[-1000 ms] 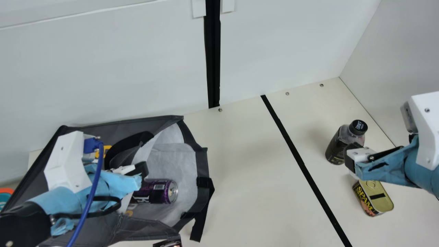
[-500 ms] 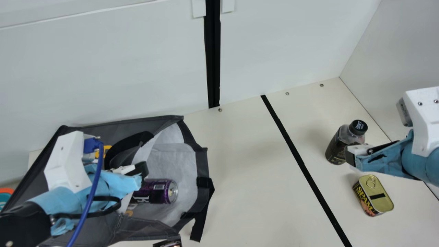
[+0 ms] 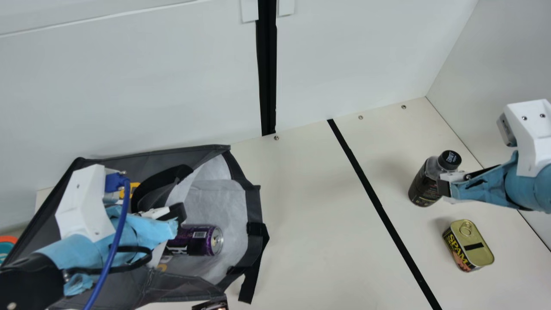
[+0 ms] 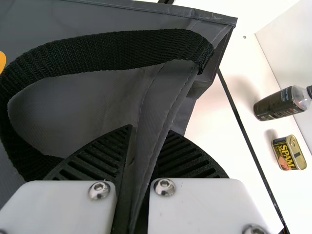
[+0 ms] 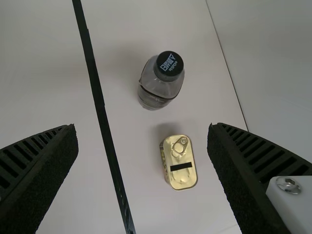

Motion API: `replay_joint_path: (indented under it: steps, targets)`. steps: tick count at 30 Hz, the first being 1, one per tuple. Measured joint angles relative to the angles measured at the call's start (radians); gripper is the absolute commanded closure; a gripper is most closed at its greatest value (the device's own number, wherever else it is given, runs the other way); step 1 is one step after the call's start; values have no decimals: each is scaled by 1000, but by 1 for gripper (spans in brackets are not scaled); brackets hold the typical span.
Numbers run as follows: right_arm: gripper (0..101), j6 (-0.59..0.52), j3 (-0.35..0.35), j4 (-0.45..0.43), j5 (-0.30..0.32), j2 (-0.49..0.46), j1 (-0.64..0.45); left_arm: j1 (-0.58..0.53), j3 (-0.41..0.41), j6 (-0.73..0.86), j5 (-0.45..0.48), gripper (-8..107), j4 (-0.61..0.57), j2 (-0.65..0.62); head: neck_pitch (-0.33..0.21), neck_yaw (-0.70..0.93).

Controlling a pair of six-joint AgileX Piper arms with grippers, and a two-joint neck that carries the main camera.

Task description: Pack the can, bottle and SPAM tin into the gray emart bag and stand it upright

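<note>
Table [image 3: 318,215] | main view: can [image 3: 199,240] inside bag [image 3: 193,157] | wrists: left gripper [image 3: 180,212] pinching bag, right gripper [image 3: 444,188] spread

Left pincer [image 3: 180,212] clamped; right pincer [image 3: 444,188] spread

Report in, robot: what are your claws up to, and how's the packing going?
Left claw pinching gray emart bag. Right claw open; bottle and SPAM tin unpacked. Purple can inside bag. Black handle might snag.
</note>
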Motion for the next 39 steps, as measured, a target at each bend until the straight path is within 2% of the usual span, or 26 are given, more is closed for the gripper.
replay_joint_path:
  steps: [15, 29, 39]
  targets:
    - [6, -69, -72, 46, 0, 158, -71, 0, 0, 0, 0, 107, 0, 0, 0, 2]
    - [6, -101, -126, 59, -1, 303, -73, 0, 0, 0, 0, 107, 0, 0, 0, 0]
    - [6, -117, -195, 64, -1, 412, -67, 0, 0, 0, 0, 107, 0, 0, 0, 0]
